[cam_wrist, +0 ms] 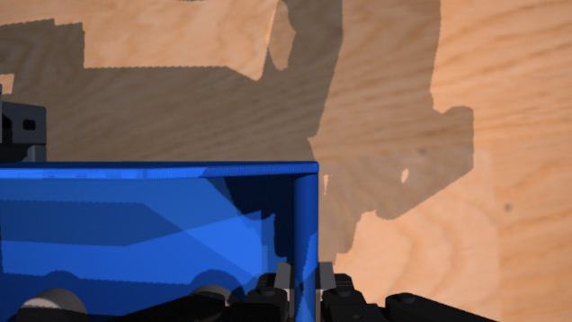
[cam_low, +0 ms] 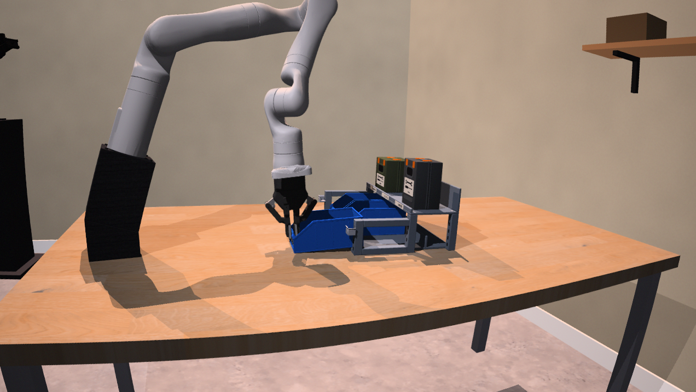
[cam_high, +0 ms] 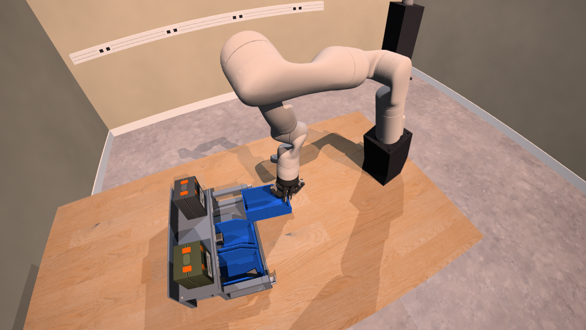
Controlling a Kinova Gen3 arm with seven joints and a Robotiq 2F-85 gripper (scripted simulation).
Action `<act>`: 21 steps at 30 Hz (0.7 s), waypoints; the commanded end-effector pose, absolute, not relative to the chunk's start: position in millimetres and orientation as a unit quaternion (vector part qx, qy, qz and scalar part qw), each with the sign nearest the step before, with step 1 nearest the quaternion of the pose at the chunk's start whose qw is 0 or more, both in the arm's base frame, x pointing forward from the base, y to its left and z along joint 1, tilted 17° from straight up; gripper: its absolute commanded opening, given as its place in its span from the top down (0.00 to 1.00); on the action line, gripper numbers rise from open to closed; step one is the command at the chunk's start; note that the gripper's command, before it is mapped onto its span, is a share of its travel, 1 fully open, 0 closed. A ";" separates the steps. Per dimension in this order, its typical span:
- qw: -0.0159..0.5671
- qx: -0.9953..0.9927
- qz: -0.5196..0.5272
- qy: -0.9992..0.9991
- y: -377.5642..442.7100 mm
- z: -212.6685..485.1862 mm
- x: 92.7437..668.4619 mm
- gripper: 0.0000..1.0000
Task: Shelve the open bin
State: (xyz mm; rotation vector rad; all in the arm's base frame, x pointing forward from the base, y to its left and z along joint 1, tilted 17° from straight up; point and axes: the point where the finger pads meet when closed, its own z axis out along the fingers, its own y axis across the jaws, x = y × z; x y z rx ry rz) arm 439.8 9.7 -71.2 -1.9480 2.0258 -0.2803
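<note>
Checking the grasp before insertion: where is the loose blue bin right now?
In the top view the loose blue bin lies on the table just in front of the shelf's gap, beside the two shelved bins, with the gripper jaws pinching its outer wall.
</note>
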 end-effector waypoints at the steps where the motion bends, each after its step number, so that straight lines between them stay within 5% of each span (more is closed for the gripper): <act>1: 0.158 -0.681 -0.098 0.708 9.4 -68.4 439.4 0.90; 21: 0.158 -0.681 -0.098 0.708 8.0 -51.5 434.6 0.90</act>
